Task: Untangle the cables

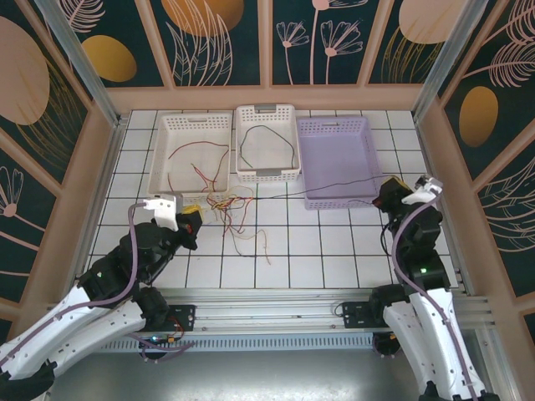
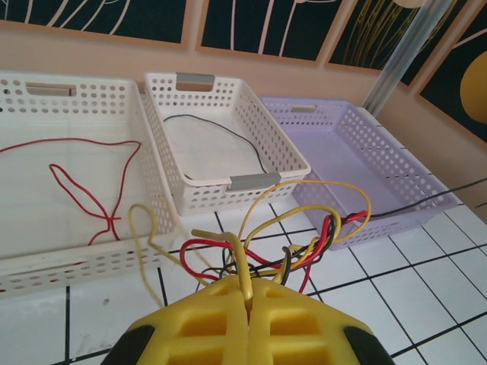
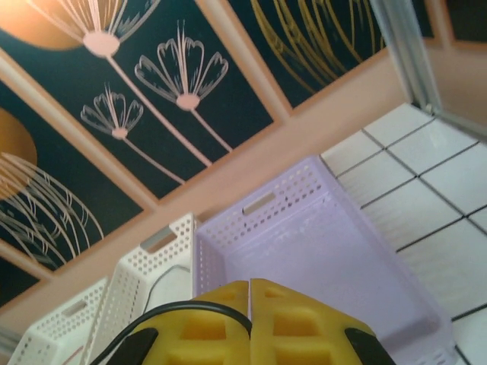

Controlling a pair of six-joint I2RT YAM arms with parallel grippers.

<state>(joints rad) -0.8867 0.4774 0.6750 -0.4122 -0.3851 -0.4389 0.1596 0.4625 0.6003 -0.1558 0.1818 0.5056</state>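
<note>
A knot of red, black and yellow cables (image 1: 232, 207) lies on the tiles in front of the baskets. My left gripper (image 1: 194, 222) is shut on a yellow cable (image 2: 245, 268) at the edge of the tangle (image 2: 304, 245). From the knot a black cable (image 1: 334, 185) runs taut across the purple basket to my right gripper (image 1: 386, 199), which is shut on it. That black cable (image 3: 179, 310) curves out of the closed yellow jaws in the right wrist view. One red cable (image 2: 84, 190) lies in the left white basket, one black cable (image 2: 221, 133) in the middle basket.
Three baskets stand in a row at the back: a white one (image 1: 164, 178), a smaller white one with grey handles (image 1: 267, 175) and a purple one (image 1: 311, 125). Wooden walls and metal posts enclose the tiled table (image 1: 334, 251).
</note>
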